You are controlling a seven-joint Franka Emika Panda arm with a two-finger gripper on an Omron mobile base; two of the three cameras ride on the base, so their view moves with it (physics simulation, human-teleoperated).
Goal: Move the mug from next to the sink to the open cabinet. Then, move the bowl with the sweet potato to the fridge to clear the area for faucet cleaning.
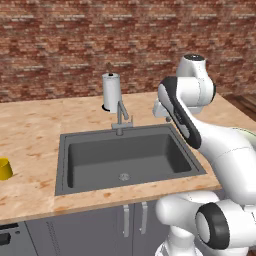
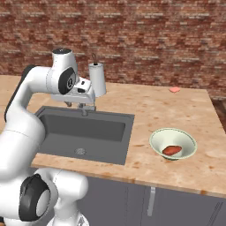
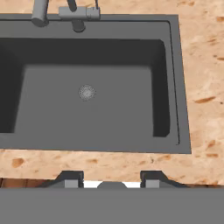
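pincer (image 3: 111,183) apart, likely empty, above sink (image 3: 94,94) | mug (image 1: 4,169) on left counter | sweet potato (image 2: 172,150) in bowl (image 2: 159,137)

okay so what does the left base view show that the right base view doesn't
Left base view alone: the yellow mug at its left edge, on the counter left of the sink, and the grey cupboard doors under the sink.

Right base view alone: the bowl holding the sweet potato, on the counter right of the sink, plus a small pink thing further back.

Both: the sink with its round drain, the faucet, the white paper-towel roll, the brick wall and the arm.
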